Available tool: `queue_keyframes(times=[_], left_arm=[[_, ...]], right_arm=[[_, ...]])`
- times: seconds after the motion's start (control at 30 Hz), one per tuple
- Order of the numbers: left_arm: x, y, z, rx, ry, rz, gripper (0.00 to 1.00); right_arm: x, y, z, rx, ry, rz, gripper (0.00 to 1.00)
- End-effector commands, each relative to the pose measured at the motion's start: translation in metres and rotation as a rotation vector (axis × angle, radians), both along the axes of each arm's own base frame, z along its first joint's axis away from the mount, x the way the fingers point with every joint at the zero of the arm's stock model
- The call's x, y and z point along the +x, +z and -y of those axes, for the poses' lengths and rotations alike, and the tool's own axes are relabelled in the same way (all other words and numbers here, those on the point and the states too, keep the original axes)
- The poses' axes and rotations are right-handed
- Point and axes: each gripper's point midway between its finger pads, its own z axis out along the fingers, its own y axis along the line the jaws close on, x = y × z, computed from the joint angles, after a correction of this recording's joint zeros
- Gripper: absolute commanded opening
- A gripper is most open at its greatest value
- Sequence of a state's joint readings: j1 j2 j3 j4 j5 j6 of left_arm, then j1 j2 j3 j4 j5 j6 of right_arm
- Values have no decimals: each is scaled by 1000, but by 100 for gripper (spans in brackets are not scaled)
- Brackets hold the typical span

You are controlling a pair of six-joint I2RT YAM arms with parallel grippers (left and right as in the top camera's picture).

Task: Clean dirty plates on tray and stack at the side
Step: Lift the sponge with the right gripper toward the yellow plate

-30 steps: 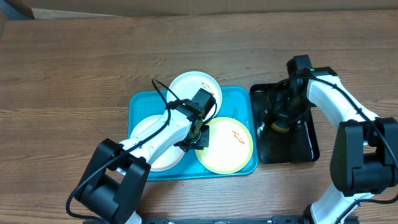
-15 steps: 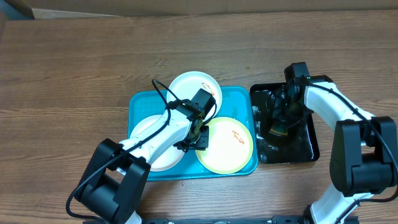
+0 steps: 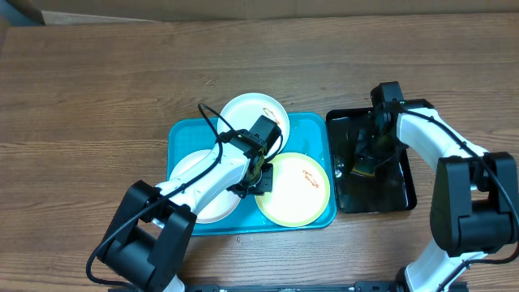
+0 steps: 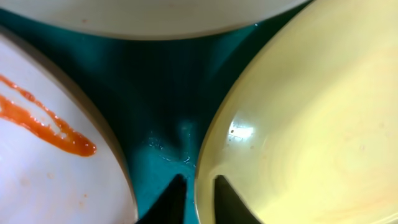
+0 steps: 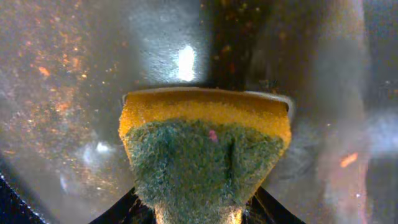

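Observation:
The turquoise tray holds three plates. A white plate lies at its back edge, a second white plate at the left and a pale yellow-green plate at the right. My left gripper is shut on the yellow-green plate's rim, one finger on the tray floor and one inside the plate. The left white plate shows an orange smear. My right gripper is shut on a yellow-and-green sponge over the black tray.
The black tray's floor is wet and speckled with orange bits. Bare wooden tabletop lies to the left of the turquoise tray and behind both trays.
My right gripper has shifted slightly with the sponge over the black tray. The left arm and the plates have not moved.

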State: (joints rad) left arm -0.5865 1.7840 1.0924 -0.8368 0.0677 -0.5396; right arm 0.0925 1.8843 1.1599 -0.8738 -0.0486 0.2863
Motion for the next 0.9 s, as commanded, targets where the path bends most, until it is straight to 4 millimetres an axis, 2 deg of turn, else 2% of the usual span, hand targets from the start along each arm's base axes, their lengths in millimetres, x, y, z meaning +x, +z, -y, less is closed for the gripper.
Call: queue_keyframes(times=[0.0,0.03,0.07,0.1,0.3,0.47,0.53,0.63,0.77,0.87], left_arm=[[-3,-5,-3,8,-10,-15,8],[-3,-5,-3,7,-16,-17,5],[-3,-5,-3,7,-21,-19,4],[-4,-5,-4,9,-30,-20,4],[-5,-5,-9,14,-34,-33,4],[-4,-5,-11,15,-26,-36,20],[-4,-5,-11,15,-27,-36,19],[-5,-5,-11,17,-29,-38,4],[-4,-5,-12,18,-26,-36,4],[-4,-5,-12,16,-24,-36,24]], right_arm=[[-7,-7,1,-8,14,-18,37],[-7,-6,0,-8,34,-19,27],[-7,-3,1,-9,43,-24,10],[-7,2,2,-10,52,-32,4],[0,40,3,-12,51,-67,4],[5,51,2,-12,53,-61,4],[3,51,2,-12,56,-69,4],[0,51,1,-13,59,-80,4],[-2,51,1,-10,82,-90,4],[-3,51,1,-9,97,-92,4]])
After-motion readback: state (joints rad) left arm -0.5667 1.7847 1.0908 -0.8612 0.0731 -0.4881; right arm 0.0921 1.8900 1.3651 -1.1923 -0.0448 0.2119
